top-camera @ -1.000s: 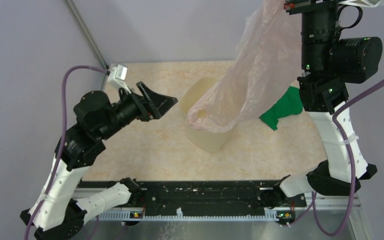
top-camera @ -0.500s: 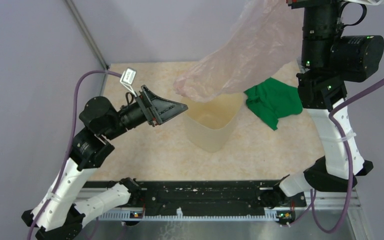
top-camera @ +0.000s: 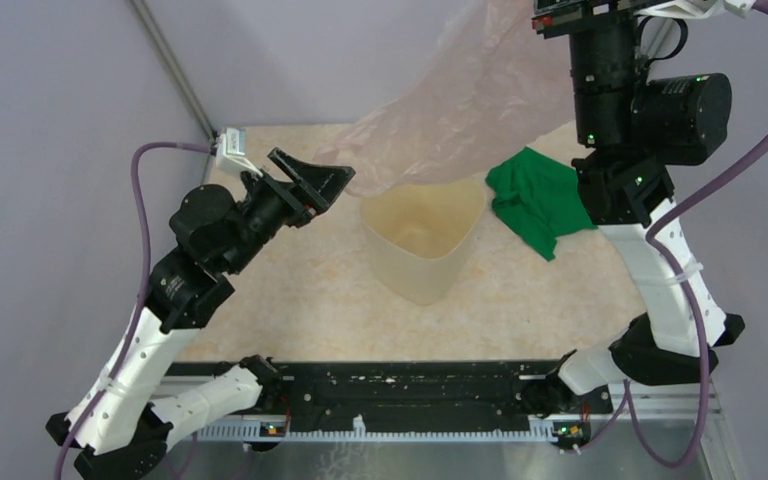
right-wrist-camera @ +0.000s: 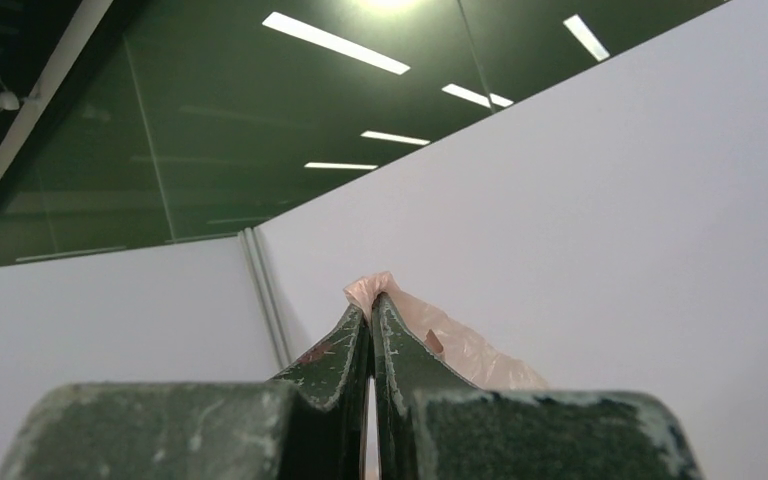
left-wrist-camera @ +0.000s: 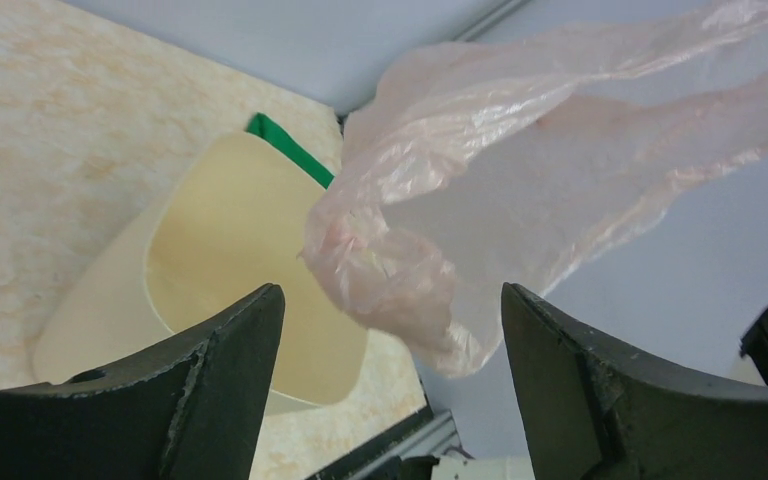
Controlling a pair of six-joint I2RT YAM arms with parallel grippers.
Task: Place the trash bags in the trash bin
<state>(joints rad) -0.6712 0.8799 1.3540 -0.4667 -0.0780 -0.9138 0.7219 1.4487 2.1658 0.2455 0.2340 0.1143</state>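
Observation:
The cream-beige trash bin [top-camera: 422, 240] stands upright mid-table, its mouth open; it also shows in the left wrist view [left-wrist-camera: 250, 270]. My right gripper [right-wrist-camera: 371, 302] is raised high, out of the top of the overhead view, and is shut on one end of the pale-pink trash bag [top-camera: 460, 120]. The bag [left-wrist-camera: 480, 190] hangs slanting down to the left, its loose end in the air above the bin's far-left rim. My left gripper [top-camera: 312, 182] is open and empty, just left of the bag's loose end, which lies ahead of its fingers [left-wrist-camera: 230, 360] in the wrist view.
A crumpled green cloth [top-camera: 540, 200] lies on the table right of the bin, beside the right arm. Grey walls close the back and sides. A black rail [top-camera: 410, 390] runs along the near edge.
The right arm has moved a little left and the bag has swung left, so it no longer covers most of the bin's mouth. The left gripper moved toward the bag's loose end.

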